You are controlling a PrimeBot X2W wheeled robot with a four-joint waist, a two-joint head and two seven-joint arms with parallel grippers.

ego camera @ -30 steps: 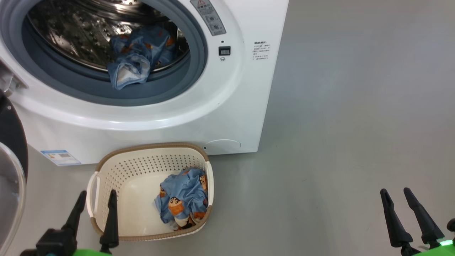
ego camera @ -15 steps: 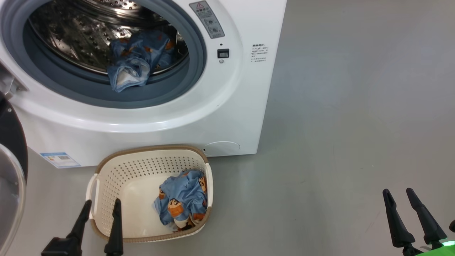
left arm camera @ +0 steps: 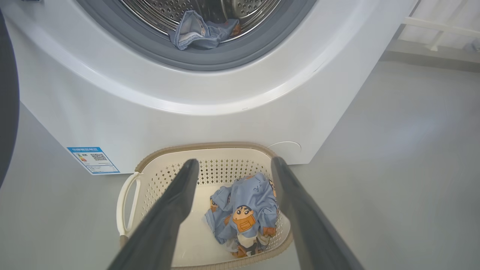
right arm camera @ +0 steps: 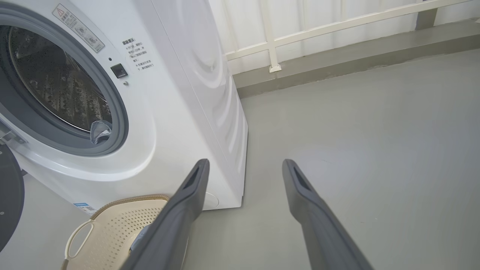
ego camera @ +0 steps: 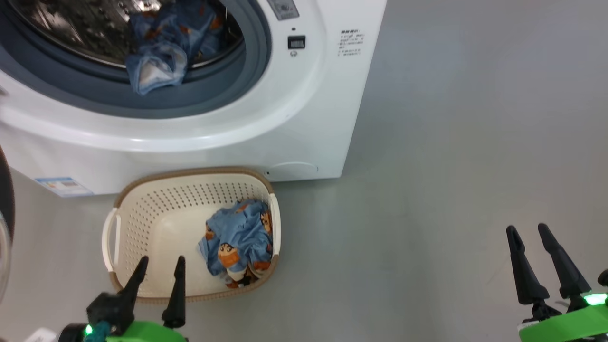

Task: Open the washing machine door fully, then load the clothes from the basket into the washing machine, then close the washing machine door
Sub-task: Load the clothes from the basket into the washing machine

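The washing machine (ego camera: pixel 285 118) stands open, its door (ego camera: pixel 4 190) swung out at the far left edge. One blue garment (ego camera: pixel 156 57) lies in the drum and droops over the grey gasket. On the floor in front sits the basket (ego camera: pixel 156 209), with printed light blue clothes (ego camera: pixel 237 242) in its right half. My left gripper (ego camera: pixel 161 260) is open over the basket's near rim, left of the clothes. In the left wrist view, the left gripper (left arm camera: pixel 235 161) frames the clothes (left arm camera: pixel 243 210). My right gripper (ego camera: pixel 527 229) is open above bare floor, far right of the basket.
Grey floor (ego camera: pixel 451 166) spreads to the right of the machine. A blue label sticker (ego camera: pixel 61 186) marks the machine's lower front. In the right wrist view, a white railing (right arm camera: pixel 337 28) and a low kerb run behind the machine.
The camera has tilted down, shifting the picture upward. My left gripper has moved right, from the basket's left handle to over its near rim. The right gripper holds its place.
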